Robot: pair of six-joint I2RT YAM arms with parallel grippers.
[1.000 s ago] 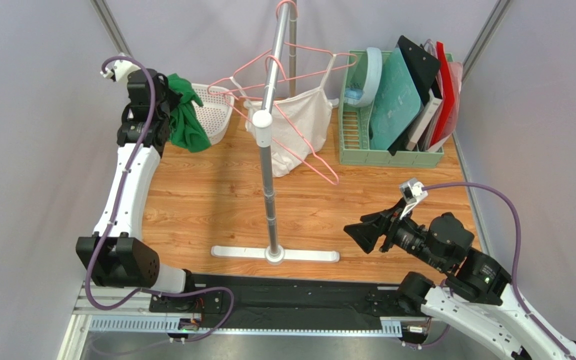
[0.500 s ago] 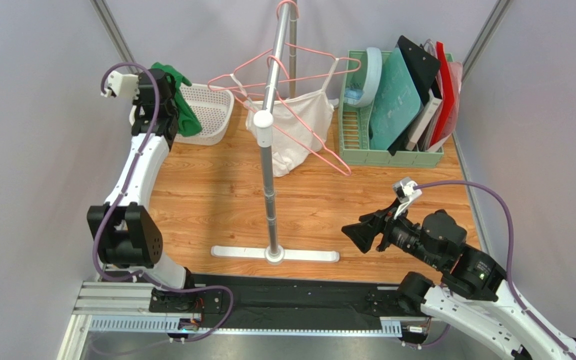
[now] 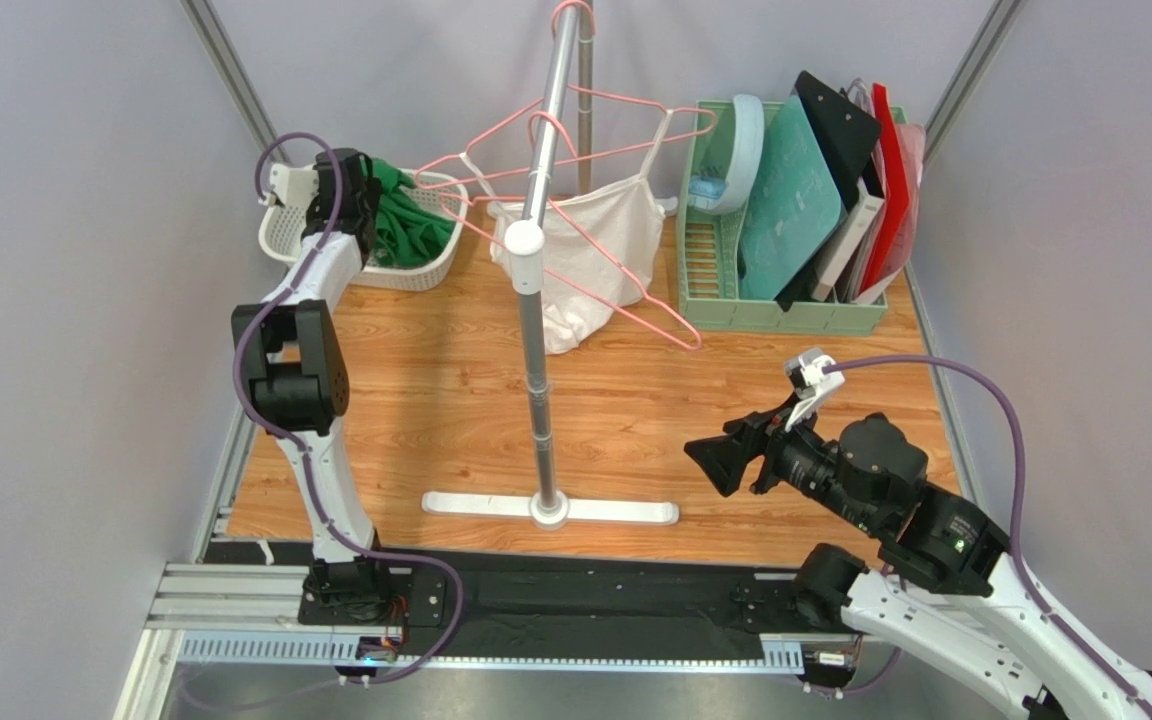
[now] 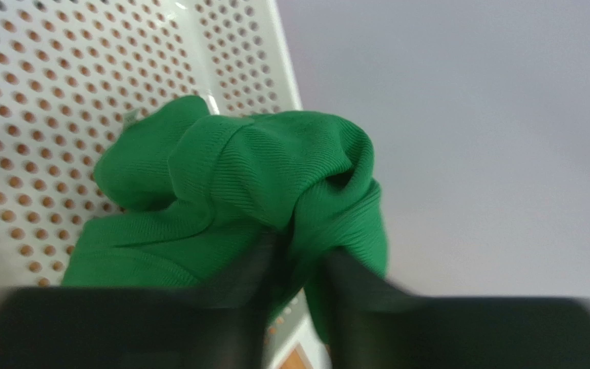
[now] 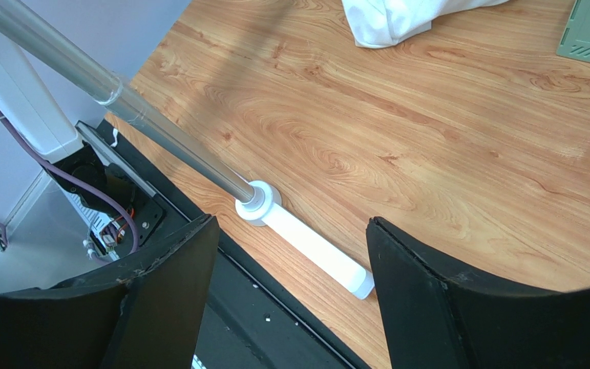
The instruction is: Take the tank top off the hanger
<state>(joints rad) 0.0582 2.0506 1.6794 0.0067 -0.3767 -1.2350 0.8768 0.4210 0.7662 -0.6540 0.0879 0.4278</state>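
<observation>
Over the white basket (image 3: 405,276), the step in hand looks like releasing the green tank top (image 3: 405,222), so the left fingers (image 4: 236,288) should part fully and lift straight up, lest a fold drag out over the basket's rim. They stand narrow, pinching a fold of the cloth, which lies bunched inside the basket. Well apart from the basket, the right fingers (image 5: 167,292) gape wide and hold nothing.

The wooden table (image 3: 417,390) carries a white basket (image 3: 285,237), a rack's base (image 3: 597,512) and a green organizer (image 3: 710,285).
</observation>
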